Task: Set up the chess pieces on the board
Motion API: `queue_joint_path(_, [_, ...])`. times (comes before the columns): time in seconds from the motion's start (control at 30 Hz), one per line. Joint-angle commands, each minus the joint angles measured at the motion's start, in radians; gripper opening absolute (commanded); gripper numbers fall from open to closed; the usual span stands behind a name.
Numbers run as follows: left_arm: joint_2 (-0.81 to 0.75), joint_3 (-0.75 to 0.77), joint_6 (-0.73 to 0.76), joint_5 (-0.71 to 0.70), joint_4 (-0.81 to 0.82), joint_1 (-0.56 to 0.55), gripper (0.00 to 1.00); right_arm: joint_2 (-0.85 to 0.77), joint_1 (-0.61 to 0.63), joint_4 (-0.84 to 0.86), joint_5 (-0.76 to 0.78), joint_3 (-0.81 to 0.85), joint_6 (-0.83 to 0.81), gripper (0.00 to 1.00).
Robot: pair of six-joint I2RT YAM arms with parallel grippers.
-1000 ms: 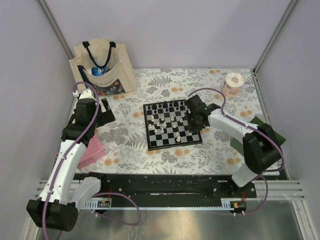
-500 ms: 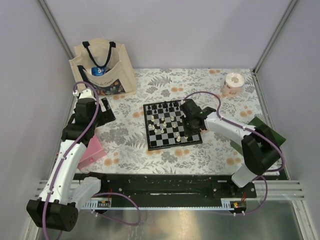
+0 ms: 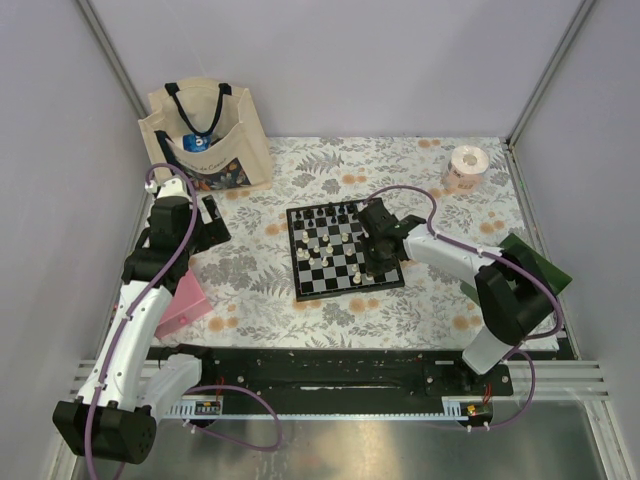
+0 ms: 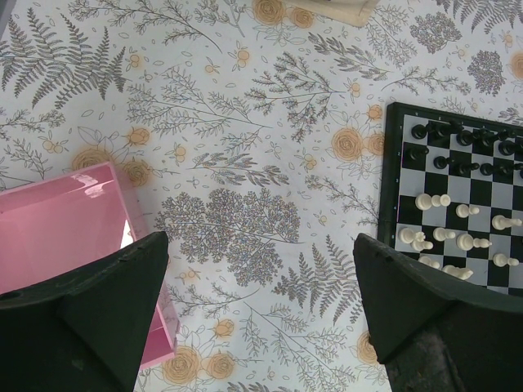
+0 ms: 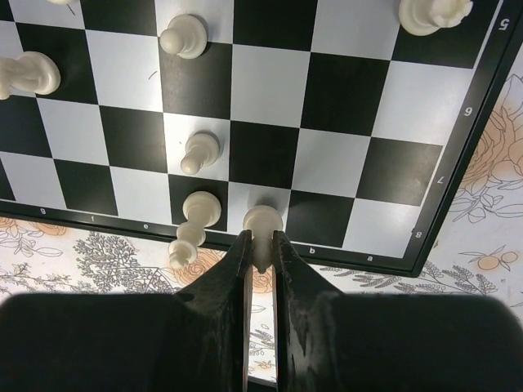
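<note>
One cream-white chessman (image 5: 263,219), its top hidden between the fingers, sits clamped in the right pincer (image 5: 261,238) on the chessboard's (image 5: 458,147) edge row. The left pincer (image 4: 260,241) stands wide apart.

The small square chessboard (image 3: 345,250) is chequered black and white inside a black border. Its tiny plastic chess pieces (image 5: 198,151) are cream-white or black. The plastic piece (image 5: 262,220) between the black right fingers (image 5: 233,265) at the board's edge is cream-white. The worktop cloth (image 4: 229,220) around the board is white with grey ferns and orange flowers. Left of the board, a translucent plastic box (image 4: 65,229) is pink.
</note>
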Motion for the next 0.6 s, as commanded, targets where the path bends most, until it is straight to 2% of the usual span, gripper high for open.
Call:
queue_joint_path(0.0, [-0.013, -0.01, 0.005, 0.016, 0.042, 0.005, 0.99, 0.023, 0.016, 0.024, -0.009, 0.001, 0.021, 0.0])
queue_joint_path(0.23, [-0.013, -0.008, 0.005, 0.016, 0.042, 0.006, 0.99, 0.04, 0.024, 0.027, -0.004, 0.014, 0.015, 0.02])
queue_joint_path(0.3, [-0.013, -0.01, 0.005, 0.016, 0.04, 0.005, 0.99, 0.045, 0.024, 0.027, -0.004, 0.014, 0.013, 0.11])
queue_joint_path(0.4, [-0.015, -0.011, 0.005, 0.018, 0.042, 0.005, 0.99, 0.043, 0.022, 0.025, 0.0, 0.009, 0.009, 0.13])
queue_joint_path(0.47, [-0.015, -0.011, 0.005, 0.015, 0.042, 0.005, 0.99, 0.039, 0.022, 0.022, 0.002, 0.007, 0.007, 0.26])
queue_joint_path(0.53, [-0.015, -0.011, 0.005, 0.018, 0.04, 0.005, 0.99, 0.033, 0.024, 0.022, 0.002, 0.007, 0.007, 0.29])
queue_joint_path(0.57, [-0.013, -0.011, 0.005, 0.016, 0.042, 0.005, 0.99, 0.028, 0.022, 0.024, 0.0, 0.009, 0.006, 0.35])
